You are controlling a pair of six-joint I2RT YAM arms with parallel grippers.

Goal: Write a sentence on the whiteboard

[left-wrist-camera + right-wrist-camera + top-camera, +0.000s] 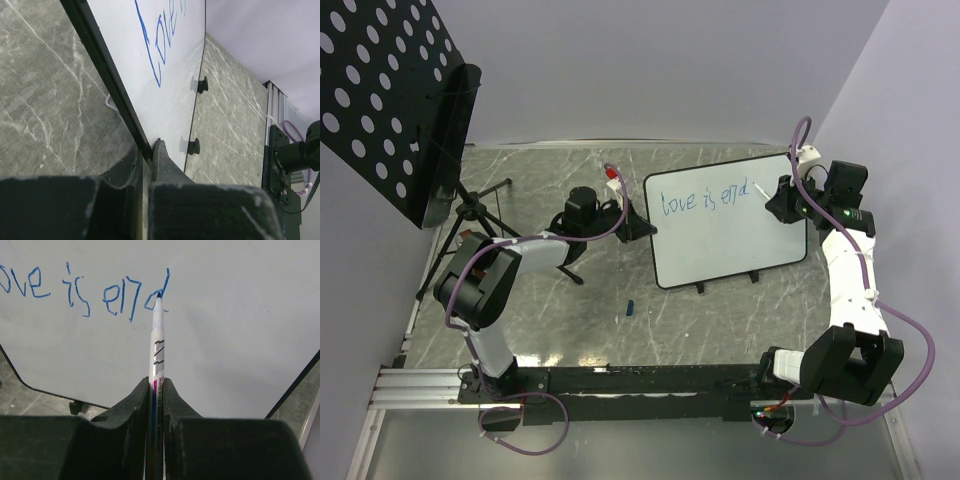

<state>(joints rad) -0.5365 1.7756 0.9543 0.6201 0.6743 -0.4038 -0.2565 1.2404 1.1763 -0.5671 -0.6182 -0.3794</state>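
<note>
The whiteboard [740, 245] stands tilted on small black feet at the table's centre right. Blue writing, the sentence [705, 200], reads "love is end" along its top. My left gripper [642, 228] is shut on the board's black left rim; in the left wrist view the left gripper [147, 150] pinches that rim of the whiteboard [170, 105]. My right gripper [782, 200] is at the board's upper right. In the right wrist view the right gripper [157, 382] is shut on a white marker [157, 340], whose tip hovers just off the "d" of the sentence [85, 292] on the whiteboard [240, 330].
A black perforated panel [380, 90] on a tripod stand [470, 215] fills the far left. A small blue cap [630, 307] lies on the marble table in front of the board. A metal rail [420, 385] runs along the near edge. Walls close in behind and on the right.
</note>
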